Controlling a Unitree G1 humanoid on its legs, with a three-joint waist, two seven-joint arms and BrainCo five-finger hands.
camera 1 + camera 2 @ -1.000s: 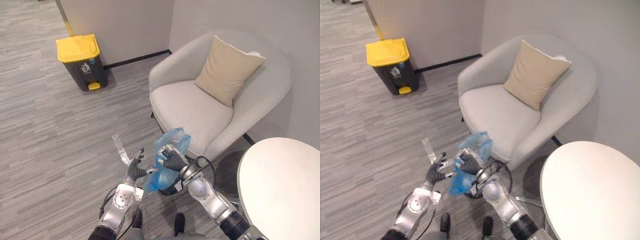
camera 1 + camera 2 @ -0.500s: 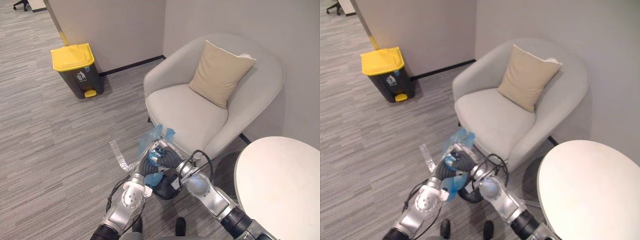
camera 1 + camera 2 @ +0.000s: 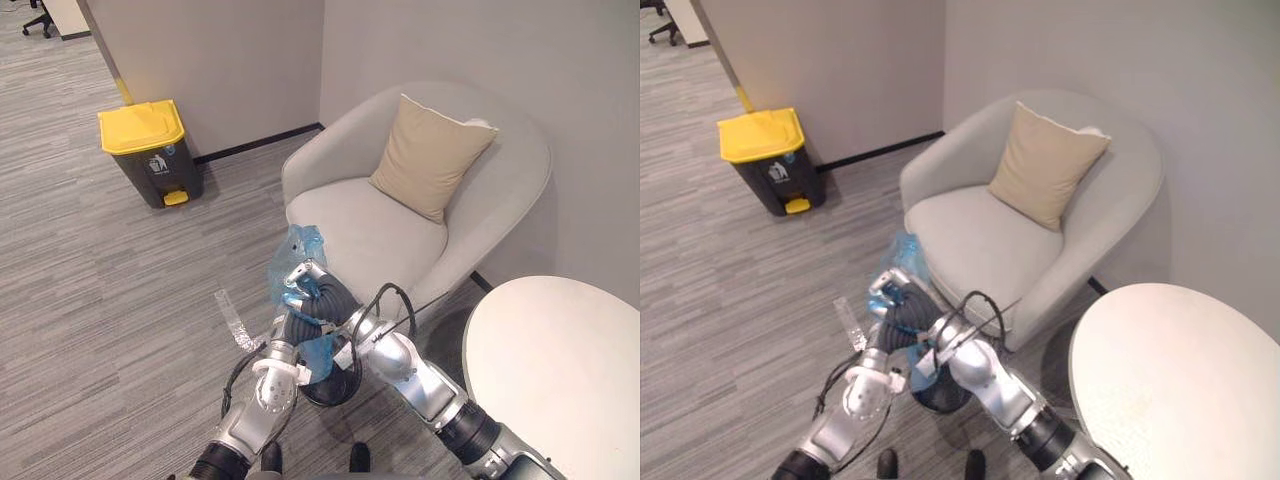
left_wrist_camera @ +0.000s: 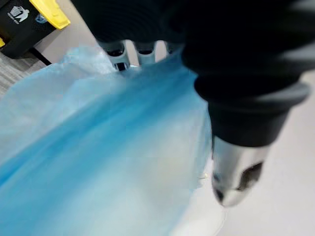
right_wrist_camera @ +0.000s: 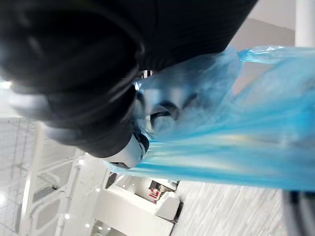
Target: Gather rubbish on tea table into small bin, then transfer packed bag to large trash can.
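- You are looking down at a thin blue plastic bag [image 3: 297, 246], which is hanging in the air between the two hands, above the grey carpeted floor [image 3: 100, 280] and just in front of the armchair.
- The right hand [image 3: 322, 296], on the arm stretching in from 5 o'clock, is clamping its curled fingers round the gathered neck of the bag. The loose top is sticking up past it toward 12 o'clock.
- The left hand [image 3: 296, 326], on the arm stretching in from 7 o'clock, is sitting just under the right hand and touching the bag. In its wrist view the blue film is draping across it, so you cannot tell whether it is gripping or apart.
- A small round black bin [image 3: 335, 388] is standing on the floor directly below the hands, and the bag's lower part is hanging just over it.
- A large dark trash can with a yellow lid [image 3: 150, 150] is standing by the wall at 10 o'clock, well apart from the hands, with its lid down.
- A light grey upholstered armchair [image 3: 380, 235] is sitting at 1 o'clock, with a beige square cushion [image 3: 432, 155] leaning on its back.
- A white round counter [image 3: 560, 370] is showing at 4 o'clock.
- A clear strip [image 3: 235, 320] is lying on the floor at 9 o'clock, near the left hand.
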